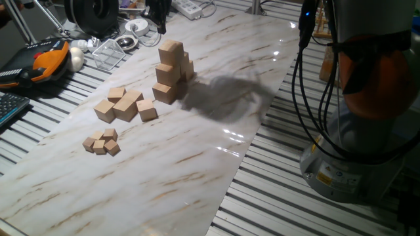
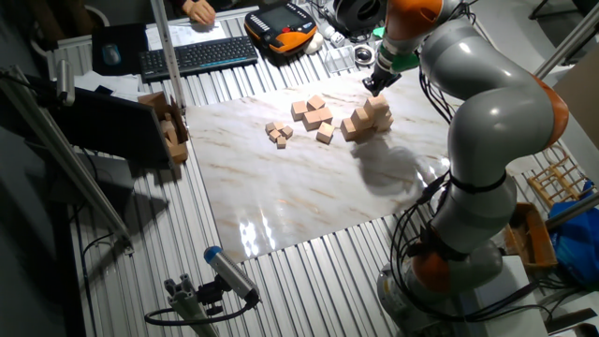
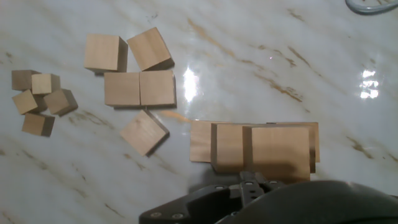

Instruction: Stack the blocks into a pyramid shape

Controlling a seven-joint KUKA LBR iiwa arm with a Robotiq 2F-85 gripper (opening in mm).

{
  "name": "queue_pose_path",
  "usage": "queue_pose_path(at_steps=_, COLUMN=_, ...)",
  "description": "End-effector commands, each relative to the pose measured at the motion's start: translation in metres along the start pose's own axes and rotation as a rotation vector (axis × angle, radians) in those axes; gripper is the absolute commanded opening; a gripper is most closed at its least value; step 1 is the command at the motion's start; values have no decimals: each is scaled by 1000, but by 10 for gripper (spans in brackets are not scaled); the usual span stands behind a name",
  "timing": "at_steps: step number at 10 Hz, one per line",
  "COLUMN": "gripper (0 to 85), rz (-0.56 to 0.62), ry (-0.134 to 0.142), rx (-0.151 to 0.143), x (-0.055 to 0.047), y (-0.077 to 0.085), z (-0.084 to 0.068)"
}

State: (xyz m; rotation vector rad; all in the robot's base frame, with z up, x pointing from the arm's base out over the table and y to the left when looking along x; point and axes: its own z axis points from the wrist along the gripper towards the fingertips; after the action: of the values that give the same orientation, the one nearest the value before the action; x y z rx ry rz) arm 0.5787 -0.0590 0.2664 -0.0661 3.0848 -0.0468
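Several plain tan blocks (image 1: 172, 69) stand stacked; claw (image 2: 376, 82) shut and empty.

blocks (image 1: 172, 71) stacked, med cubes (image 1: 125, 105) beside, tiny cubes (image 1: 102, 142) beyond

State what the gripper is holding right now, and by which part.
Nothing. The gripper hangs just above the stacked blocks, and its fingertips are shut on nothing.

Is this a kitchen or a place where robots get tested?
Probably a robot lab. A big robot arm stands by a marble-look table, stacking wooden blocks, with a keyboard, an orange hand controller and loose cables around.
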Motion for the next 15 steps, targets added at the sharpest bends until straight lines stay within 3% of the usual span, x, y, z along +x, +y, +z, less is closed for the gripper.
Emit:
queue_pose_path(at_steps=1, gripper=0, rz=-5, ry=-4, rx=8, x=0, y=0, z=0)
queue_pose_path(at_steps=4, gripper=0, rz=-15, ry=-12, rx=22, x=1, y=-1, z=0)
queue_pose_path(at_steps=9, gripper=0, rz=-7, ry=-6, rx=-5, x=-1, y=-3, z=0)
queue_pose_path(at_steps=15, gripper=0, rz=-8, ry=-13, rx=5, x=-1, y=-3, z=-2)
